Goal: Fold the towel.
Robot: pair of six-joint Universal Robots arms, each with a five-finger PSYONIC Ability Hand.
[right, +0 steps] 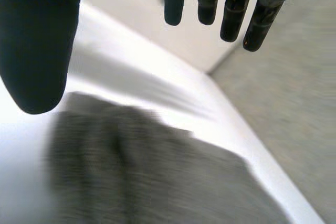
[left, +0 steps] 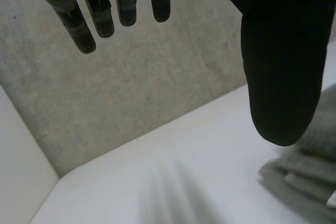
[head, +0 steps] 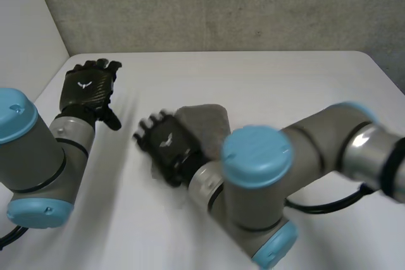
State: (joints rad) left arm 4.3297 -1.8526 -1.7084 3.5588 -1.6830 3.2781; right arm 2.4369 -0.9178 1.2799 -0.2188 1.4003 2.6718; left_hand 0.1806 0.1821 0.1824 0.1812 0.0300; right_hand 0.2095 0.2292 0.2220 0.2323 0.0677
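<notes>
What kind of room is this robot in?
Probably a robot lab or test room, not a home: a plain white table, a rough grey wall behind it, and two robot arms working over one grey towel.

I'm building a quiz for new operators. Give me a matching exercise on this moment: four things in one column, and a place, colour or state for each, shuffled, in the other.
Things:
1. left hand
2. right hand
3. towel
4. table

Descriptions:
A. white
B. grey, lying mid-table
C. open, over the towel
D. open, over bare table, away from the towel

Pairs: 1-D; 2-C; 3-B; 4-A
</notes>
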